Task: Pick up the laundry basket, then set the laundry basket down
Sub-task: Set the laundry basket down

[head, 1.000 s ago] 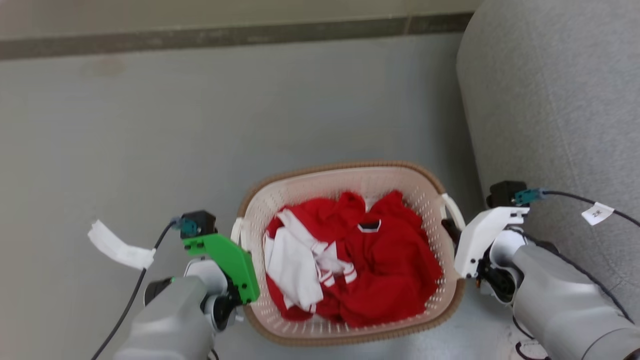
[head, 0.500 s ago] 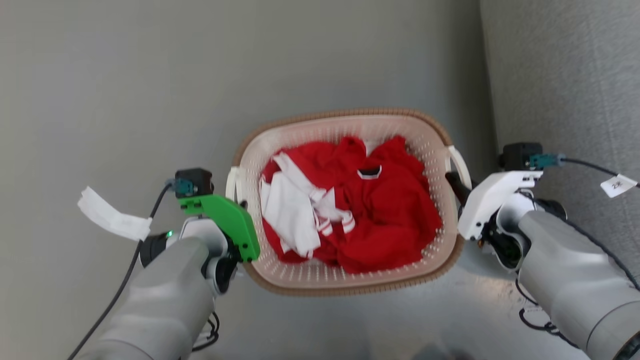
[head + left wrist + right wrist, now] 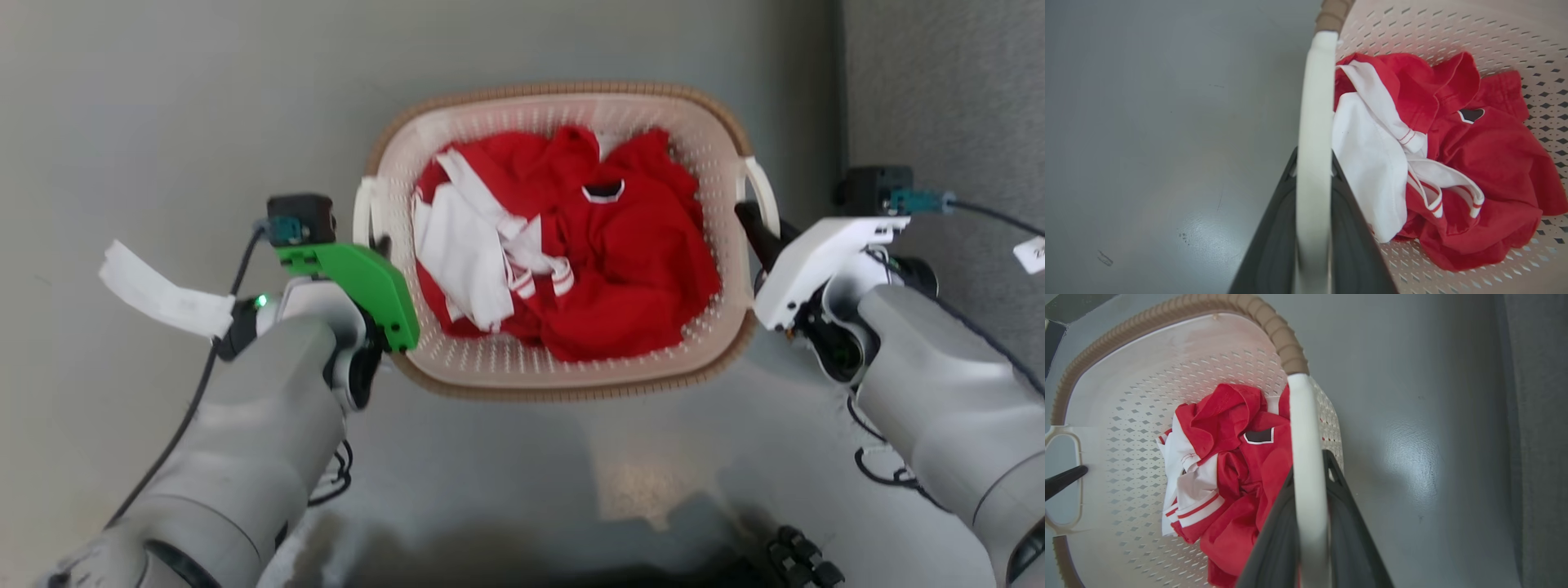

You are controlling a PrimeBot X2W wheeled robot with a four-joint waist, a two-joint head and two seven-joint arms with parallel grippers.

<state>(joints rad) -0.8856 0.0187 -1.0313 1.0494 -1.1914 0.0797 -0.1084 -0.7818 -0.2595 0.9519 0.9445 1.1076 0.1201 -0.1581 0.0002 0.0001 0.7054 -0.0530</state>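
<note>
The laundry basket (image 3: 563, 88) is cream, perforated, with a brown woven rim, and holds red and white clothes (image 3: 571, 253). My left gripper (image 3: 380, 245), under its green mount, is shut on the basket's left white loop handle (image 3: 365, 208). In the left wrist view the dark fingers (image 3: 1274, 245) clamp that handle (image 3: 1314, 102) from both sides. My right gripper (image 3: 747, 220) is shut on the right handle (image 3: 763, 192). The right wrist view shows its fingers (image 3: 1347, 522) pinching the white loop (image 3: 1304, 428), with the clothes (image 3: 1229, 465) to their left.
A grey upholstered piece of furniture (image 3: 939, 98) stands close on the right, next to my right arm. Grey floor (image 3: 163, 98) surrounds the basket. Cables (image 3: 882, 474) hang by both forearms, with a white tag (image 3: 155, 294) on the left one. A dark shadow lies along the bottom edge.
The head camera has tilted down, and the dark strip at the wall's foot has left the picture. The basket looks slightly larger. Both grippers stay on its handles.
</note>
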